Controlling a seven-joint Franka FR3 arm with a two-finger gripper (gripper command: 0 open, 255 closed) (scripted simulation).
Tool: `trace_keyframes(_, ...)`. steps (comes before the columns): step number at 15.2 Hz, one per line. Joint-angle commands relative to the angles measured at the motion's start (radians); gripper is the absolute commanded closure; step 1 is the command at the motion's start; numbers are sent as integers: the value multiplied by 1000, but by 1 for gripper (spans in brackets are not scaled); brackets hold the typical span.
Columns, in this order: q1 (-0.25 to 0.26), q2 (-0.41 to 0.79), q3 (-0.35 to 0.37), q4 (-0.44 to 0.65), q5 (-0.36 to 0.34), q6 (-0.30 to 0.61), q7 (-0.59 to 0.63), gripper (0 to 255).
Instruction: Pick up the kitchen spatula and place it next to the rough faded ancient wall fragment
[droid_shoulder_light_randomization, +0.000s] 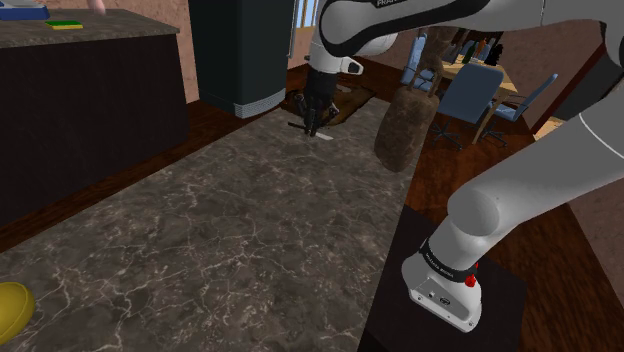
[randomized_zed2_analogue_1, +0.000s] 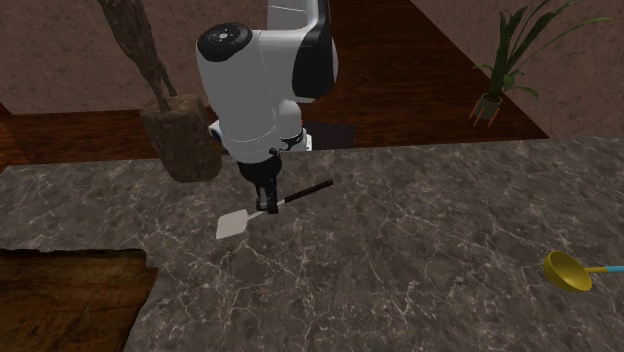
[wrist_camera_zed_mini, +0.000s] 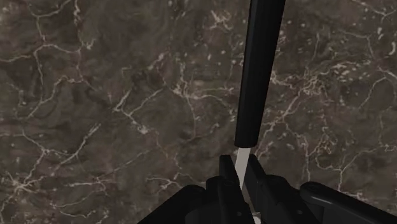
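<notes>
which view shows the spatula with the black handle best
The second exterior view: the white-bladed, black-handled spatula shows end to end against the dark marbled counter, the black tool clasping its neck. The wrist view gives its handle and pale neck; the shoulder view, slivers beside the tool.

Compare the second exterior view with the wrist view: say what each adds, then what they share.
The second exterior view adds the spatula's white blade, the rough brown wall fragment, a yellow ladle and a potted plant. The wrist view adds a close look at the fingers clasping the spatula's pale neck just below its black handle. Both share the gripper, that handle and the dark marbled counter.
</notes>
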Motion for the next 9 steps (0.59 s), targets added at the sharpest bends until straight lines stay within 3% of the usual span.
trace_keyframes(1,-21,44,-15,40,-24,-1,-20,255)
trace_keyframes(9,-94,282,-67,281,-132,-25,-85,255)
